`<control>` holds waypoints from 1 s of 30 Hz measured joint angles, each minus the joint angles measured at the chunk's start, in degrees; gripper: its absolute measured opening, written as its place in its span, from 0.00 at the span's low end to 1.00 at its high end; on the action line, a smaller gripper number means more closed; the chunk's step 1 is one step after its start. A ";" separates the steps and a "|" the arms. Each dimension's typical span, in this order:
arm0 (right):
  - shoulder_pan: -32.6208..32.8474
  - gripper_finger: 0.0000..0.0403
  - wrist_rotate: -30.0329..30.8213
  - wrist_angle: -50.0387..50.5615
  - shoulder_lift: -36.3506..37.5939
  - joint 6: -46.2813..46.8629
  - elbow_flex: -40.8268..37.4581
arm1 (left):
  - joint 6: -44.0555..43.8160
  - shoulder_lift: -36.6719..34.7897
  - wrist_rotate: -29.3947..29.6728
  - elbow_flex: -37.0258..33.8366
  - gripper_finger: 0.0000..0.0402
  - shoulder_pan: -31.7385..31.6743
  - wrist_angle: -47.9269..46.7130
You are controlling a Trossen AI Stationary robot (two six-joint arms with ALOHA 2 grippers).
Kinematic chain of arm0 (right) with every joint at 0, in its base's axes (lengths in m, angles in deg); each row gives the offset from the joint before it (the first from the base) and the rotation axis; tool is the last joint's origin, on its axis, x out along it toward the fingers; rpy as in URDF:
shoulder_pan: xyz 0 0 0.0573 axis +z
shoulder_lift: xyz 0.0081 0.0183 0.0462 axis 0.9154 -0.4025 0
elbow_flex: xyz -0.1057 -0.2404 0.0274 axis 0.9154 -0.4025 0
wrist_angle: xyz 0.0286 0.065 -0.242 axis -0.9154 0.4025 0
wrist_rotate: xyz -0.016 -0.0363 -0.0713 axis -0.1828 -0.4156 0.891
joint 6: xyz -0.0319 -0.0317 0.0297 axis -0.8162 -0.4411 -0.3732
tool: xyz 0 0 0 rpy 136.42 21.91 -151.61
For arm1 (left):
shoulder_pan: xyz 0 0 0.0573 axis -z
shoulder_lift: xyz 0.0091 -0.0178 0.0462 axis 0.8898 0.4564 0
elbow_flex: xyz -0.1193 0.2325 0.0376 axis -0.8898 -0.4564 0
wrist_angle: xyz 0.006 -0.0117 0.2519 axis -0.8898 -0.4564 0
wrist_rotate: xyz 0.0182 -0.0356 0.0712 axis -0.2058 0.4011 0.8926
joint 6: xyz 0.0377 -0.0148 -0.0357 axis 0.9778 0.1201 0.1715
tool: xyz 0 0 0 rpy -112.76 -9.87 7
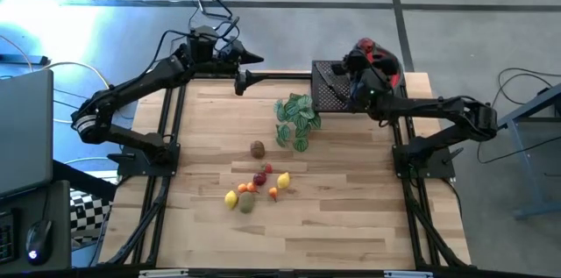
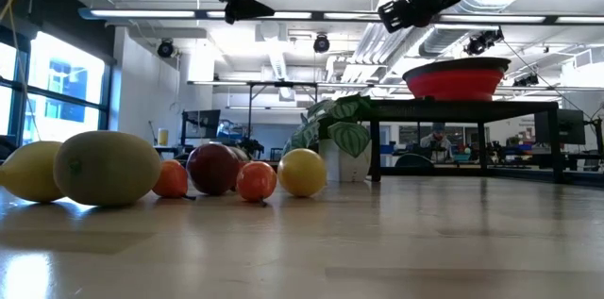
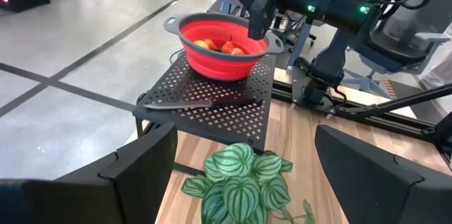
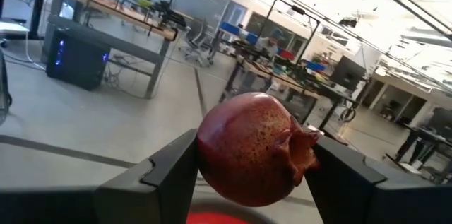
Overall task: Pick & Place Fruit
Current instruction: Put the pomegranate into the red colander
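Fruit mostly lies clustered on the wooden table (image 1: 351, 225), near the leafy plant sprig (image 1: 296, 120). The red bowl (image 3: 222, 49) on the black perforated stand (image 3: 212, 104) holds some pieces. Above it, the right gripper (image 4: 254, 174) clamps a pomegranate (image 4: 251, 146). The left gripper (image 3: 240, 174) hangs spread wide, empty, over the table's far edge.

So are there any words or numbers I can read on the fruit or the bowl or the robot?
None can be read.
The fruit on the table: no labels.
The red bowl and the black stand beneath it: plain.
The red fruit in the right gripper: only speckles.
Screens and signs in the room behind: too small and blurred to read.
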State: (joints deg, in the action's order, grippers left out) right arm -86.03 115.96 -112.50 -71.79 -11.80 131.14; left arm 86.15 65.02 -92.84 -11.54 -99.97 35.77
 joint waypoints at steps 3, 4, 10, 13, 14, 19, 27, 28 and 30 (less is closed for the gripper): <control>-0.83 0.56 0.52 0.02 0.00 -0.09 0.00 | 0.01 0.00 0.00 0.00 0.82 0.00 -0.45; -1.09 0.56 1.29 0.00 0.00 -0.57 0.00 | 0.03 0.00 0.00 0.00 0.82 0.00 -0.66; -2.50 0.56 8.25 -0.02 0.00 -2.60 0.00 | 1.36 0.00 0.02 0.02 0.82 0.00 -1.94; -2.30 0.56 8.76 -0.02 0.00 -2.27 0.00 | 1.36 0.00 0.00 0.02 0.82 0.00 -1.94; -2.08 0.56 8.76 -0.02 0.00 -1.54 0.00 | 1.36 0.00 0.00 0.02 0.82 0.00 -1.94; -1.99 0.56 8.74 0.22 -0.02 1.68 0.00 | 1.36 0.00 0.00 0.02 0.82 0.00 -2.00; -0.66 0.56 8.38 11.54 -0.02 19.16 0.00 | 1.36 0.02 0.00 0.04 0.82 0.00 -3.44; -0.39 0.56 7.85 13.83 -0.02 21.99 0.00 | 1.36 0.02 0.00 0.04 0.82 0.00 -3.44; -0.22 0.56 4.80 17.33 -0.04 26.09 -0.01 | 1.36 0.02 0.00 0.04 0.82 0.00 -3.47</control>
State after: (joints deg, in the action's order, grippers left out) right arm -86.25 120.76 -95.16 -71.83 14.29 131.13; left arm 87.51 65.05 -92.84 -11.50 -99.97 32.30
